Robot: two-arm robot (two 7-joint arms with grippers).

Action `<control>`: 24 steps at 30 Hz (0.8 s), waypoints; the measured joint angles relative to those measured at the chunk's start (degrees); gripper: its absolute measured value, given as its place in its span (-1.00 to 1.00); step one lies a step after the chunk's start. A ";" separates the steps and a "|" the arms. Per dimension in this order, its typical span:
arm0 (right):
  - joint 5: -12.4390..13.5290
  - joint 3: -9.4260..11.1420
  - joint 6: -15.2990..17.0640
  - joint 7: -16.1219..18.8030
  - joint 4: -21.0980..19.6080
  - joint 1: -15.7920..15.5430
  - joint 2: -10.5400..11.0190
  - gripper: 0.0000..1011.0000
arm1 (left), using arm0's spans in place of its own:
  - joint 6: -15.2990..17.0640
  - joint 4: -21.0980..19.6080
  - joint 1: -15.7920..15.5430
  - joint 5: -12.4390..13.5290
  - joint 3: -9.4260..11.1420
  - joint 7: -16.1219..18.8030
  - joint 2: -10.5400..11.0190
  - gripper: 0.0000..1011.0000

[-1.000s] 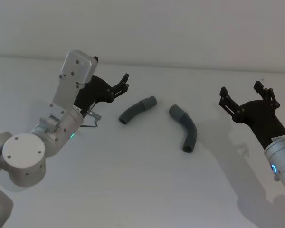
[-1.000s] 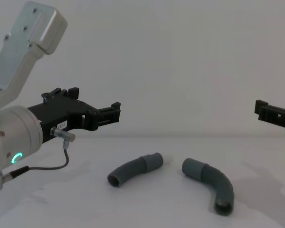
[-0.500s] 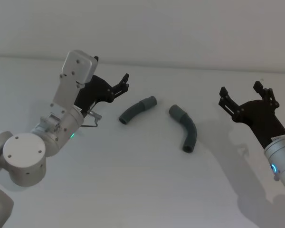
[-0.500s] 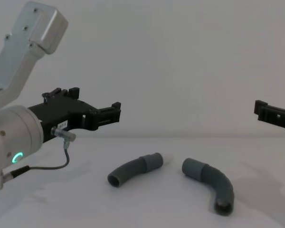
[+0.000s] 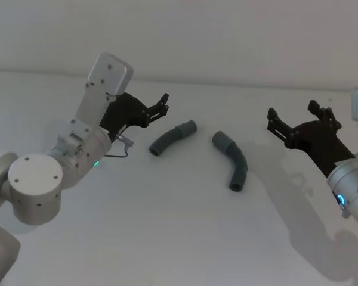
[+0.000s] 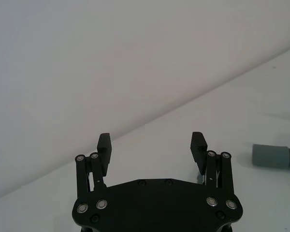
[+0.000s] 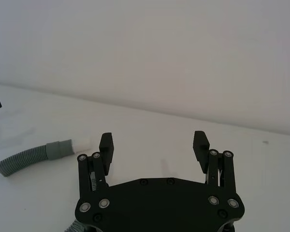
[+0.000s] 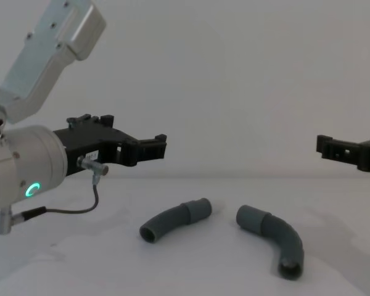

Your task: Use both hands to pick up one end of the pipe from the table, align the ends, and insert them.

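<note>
You are at the very start, by my reading: neither piece is lifted, nothing is aligned or joined; both grasps, the lift, the lining-up and the push all remain.

Your left gripper [image 5: 162,103] hangs above the table [image 5: 167,232] with its fingers spread wide and nothing between them; it sits just to the left of the left pipe piece [image 5: 169,138] and points toward it, clearly higher than it in the chest view.

That piece lies flat, its cuff [image 5: 187,127] turned toward the middle; the right pipe piece [image 5: 235,162] lies near it but apart, its own cuff [image 5: 221,140] facing the first across a short gap of bare table.

Your right gripper [image 5: 295,114] is also spread and empty; it is raised off the table, well apart to the right of the right piece.
</note>
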 joint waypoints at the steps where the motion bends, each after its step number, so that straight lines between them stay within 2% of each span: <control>1: 0.20 -0.10 1.48 0.16 -0.20 0.50 0.01 0.98 | 0.94 -0.22 -0.19 -0.22 0.02 -0.53 0.03 0.98; 5: 0.40 -0.36 4.00 0.37 -0.65 1.44 -0.01 0.98 | 2.76 -0.65 -0.72 -0.93 0.11 -1.99 0.25 0.98; 9: 0.71 -0.90 8.34 0.61 -1.66 2.58 -0.18 0.98 | 4.13 -0.88 -1.23 -1.79 0.16 -3.99 0.64 0.98; 17: 0.78 -1.59 12.29 0.68 -2.69 3.40 -0.66 0.98 | 6.51 -0.36 -1.93 -3.71 0.11 -8.37 1.70 0.98; 24: 0.80 -2.13 14.37 0.75 -2.93 3.62 -1.18 0.98 | 7.15 1.32 -2.08 -4.11 -0.02 -10.15 2.04 0.98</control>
